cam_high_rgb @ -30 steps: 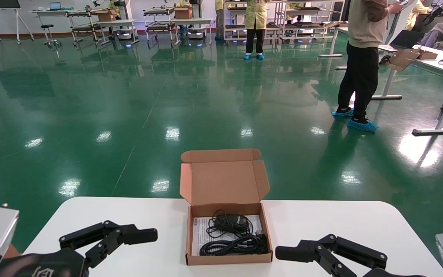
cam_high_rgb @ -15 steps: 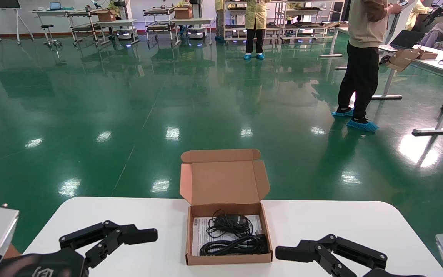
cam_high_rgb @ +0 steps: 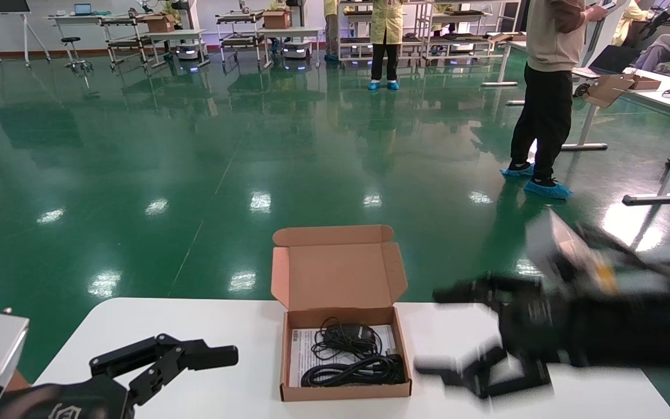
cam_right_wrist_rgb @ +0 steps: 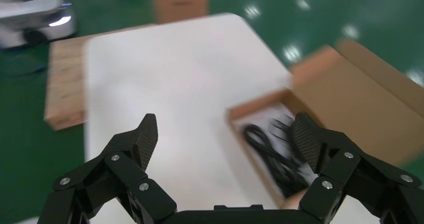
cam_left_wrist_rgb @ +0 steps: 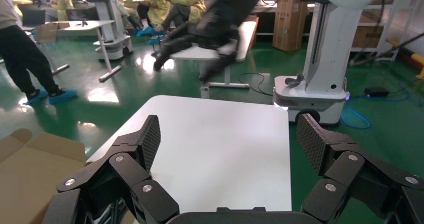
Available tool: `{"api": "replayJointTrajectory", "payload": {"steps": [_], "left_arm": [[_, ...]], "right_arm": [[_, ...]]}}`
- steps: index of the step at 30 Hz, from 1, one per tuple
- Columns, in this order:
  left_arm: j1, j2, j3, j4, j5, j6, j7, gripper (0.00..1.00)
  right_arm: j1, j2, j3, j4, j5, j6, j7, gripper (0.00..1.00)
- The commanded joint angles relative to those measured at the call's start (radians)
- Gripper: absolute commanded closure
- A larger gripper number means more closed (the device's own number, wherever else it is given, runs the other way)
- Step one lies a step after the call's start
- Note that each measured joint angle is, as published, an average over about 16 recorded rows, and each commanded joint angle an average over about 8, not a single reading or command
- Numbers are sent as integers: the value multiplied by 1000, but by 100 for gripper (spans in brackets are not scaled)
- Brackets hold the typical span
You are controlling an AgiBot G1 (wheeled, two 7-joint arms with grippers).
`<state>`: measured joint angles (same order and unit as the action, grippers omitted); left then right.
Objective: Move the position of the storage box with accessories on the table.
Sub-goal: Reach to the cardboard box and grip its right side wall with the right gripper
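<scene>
The brown cardboard storage box (cam_high_rgb: 344, 393) sits on the white table (cam_high_rgb: 166, 317) at its middle, lid flap (cam_high_rgb: 338, 273) standing open at the back. Inside are the accessories: coiled black cables (cam_high_rgb: 352, 368), a small black mouse-like device (cam_high_rgb: 351, 333) and a white printed sheet (cam_high_rgb: 300, 352). My right gripper (cam_high_rgb: 435, 333) hovers open, above the table, just right of the box. In the right wrist view the right gripper (cam_right_wrist_rgb: 225, 136) is open with the box (cam_right_wrist_rgb: 260, 134) and cables (cam_right_wrist_rgb: 272, 156) below it. My left gripper (cam_high_rgb: 218, 356) hovers open above the table's near left; the left gripper (cam_left_wrist_rgb: 227, 139) holds nothing.
A person (cam_high_rgb: 547, 87) stands on the green floor beyond the table, to the right. A wooden board (cam_right_wrist_rgb: 65, 84) lies beside the table's edge in the right wrist view. A white robot base (cam_left_wrist_rgb: 320, 97) stands past the table's end in the left wrist view.
The right arm has moved quickly sideways and down and turned, so its open fingers are now one above the other beside the box. The box and left arm have not moved.
</scene>
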<state>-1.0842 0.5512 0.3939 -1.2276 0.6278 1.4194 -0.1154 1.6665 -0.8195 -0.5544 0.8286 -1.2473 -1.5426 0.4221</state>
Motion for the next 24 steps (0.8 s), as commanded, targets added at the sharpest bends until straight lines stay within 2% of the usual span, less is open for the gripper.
{"api": "replayJointTrajectory", "payload": {"steps": [1,5,10,16,24], "left_arm": [[0,0,0,0,0,0,0,0],[0,0,0,0,0,0,0,0],[0,0,0,0,0,0,0,0],[0,0,0,0,0,0,0,0],[0,0,0,0,0,0,0,0]], "right_arm": [[91,-49,-40,-98,-75,1,43,0],[181,-147,-103,-281,-176,20,78,0],[229,-240,-155,-469,-266,89,71,0],[229,-304,-172,-624,-302,194,33,0],[188,-361,-167,-736,-296,277,3,0]]}}
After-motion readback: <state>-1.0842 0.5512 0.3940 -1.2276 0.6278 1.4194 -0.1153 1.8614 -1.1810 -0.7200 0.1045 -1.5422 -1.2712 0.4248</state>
